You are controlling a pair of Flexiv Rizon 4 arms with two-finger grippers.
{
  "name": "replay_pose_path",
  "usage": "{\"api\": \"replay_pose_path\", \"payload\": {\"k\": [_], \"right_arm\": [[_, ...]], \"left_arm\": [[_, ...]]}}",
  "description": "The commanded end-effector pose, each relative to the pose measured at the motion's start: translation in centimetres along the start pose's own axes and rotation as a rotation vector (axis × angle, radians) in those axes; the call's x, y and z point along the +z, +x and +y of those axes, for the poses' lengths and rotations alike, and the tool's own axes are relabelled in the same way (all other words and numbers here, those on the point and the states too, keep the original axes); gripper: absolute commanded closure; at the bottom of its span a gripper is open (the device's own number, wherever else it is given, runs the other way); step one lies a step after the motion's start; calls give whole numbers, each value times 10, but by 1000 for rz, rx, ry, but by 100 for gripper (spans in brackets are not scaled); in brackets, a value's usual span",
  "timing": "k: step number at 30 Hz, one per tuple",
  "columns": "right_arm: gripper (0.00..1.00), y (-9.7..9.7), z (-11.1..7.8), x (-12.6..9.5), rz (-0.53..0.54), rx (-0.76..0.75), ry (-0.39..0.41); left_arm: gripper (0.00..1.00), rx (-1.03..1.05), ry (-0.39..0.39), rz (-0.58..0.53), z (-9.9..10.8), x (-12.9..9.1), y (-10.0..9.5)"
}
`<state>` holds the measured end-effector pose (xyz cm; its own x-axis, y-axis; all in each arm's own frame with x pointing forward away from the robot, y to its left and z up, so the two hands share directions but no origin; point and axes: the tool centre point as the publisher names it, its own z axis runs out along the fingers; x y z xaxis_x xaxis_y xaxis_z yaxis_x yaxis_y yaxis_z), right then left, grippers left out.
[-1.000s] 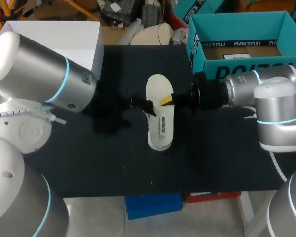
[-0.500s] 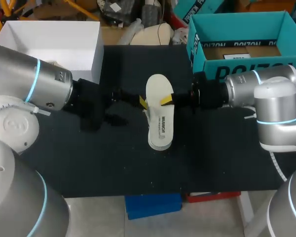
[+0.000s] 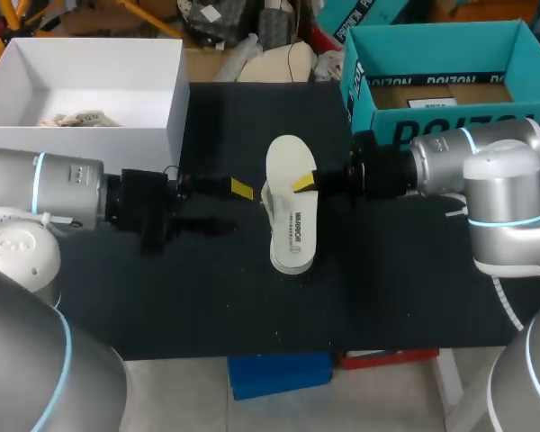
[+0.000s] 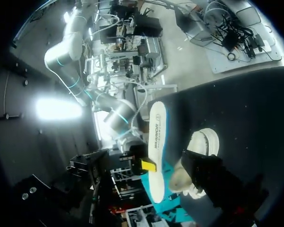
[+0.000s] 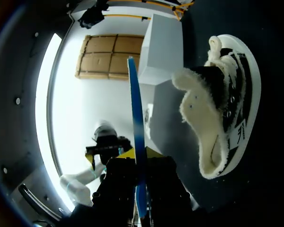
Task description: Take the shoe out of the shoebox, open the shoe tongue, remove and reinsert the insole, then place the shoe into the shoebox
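the right claw [image 3: 303, 183] pinches a white insole [image 3: 290, 216] by its edge and holds it over the middle of the black surface [image 3: 387, 288], the printed face turned up in the head view. in the right wrist view the insole stands edge-on between the claw's two fingers, showing a blue rim. the fleece-lined shoe [image 5: 222, 109] lies on the surface just beside and below the insole, its tongue pulled open. the left claw [image 3: 242, 188] hangs near the insole's other side, apart from it. i cannot tell whether that claw is wide or narrow. a teal shoebox [image 3: 450, 126] stands open at the far right of the surface, behind the right arm. a white box [image 3: 175, 108] stands open at the far left, with crumpled paper [image 3: 72, 118] inside.
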<state>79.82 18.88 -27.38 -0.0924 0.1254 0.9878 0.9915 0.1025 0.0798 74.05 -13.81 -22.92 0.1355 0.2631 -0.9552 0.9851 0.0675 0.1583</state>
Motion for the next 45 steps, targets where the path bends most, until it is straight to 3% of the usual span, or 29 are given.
{"api": "replay_pose_path", "payload": {"k": [1,16,20,24,27,30,34,39,42,45], "right_arm": [[100,0,-1,1,-2,1,-3],[100,0,-1,1,-2,1,-3],[100,0,-1,1,-2,1,-3],[100,0,-1,1,-2,1,-3],[100,0,-1,1,-2,1,-3],[100,0,-1,1,-2,1,-3],[100,0,-1,1,-2,1,-3],[100,0,-1,1,-2,1,-3],[100,0,-1,1,-2,1,-3],[100,0,-1,1,-2,1,-3]], "left_arm": [[0,-14,-73,-129,-7,10,13],[0,-55,-172,-309,10,51,40],[11,-31,-200,-333,16,60,37],[37,-11,-204,-345,20,66,29],[40,3,-209,-341,23,71,25],[51,7,-213,-339,27,76,23],[54,14,-210,-337,28,83,19],[66,18,-207,-336,30,88,17],[79,19,-208,-334,30,90,17],[81,12,-217,-332,32,91,17]]}}
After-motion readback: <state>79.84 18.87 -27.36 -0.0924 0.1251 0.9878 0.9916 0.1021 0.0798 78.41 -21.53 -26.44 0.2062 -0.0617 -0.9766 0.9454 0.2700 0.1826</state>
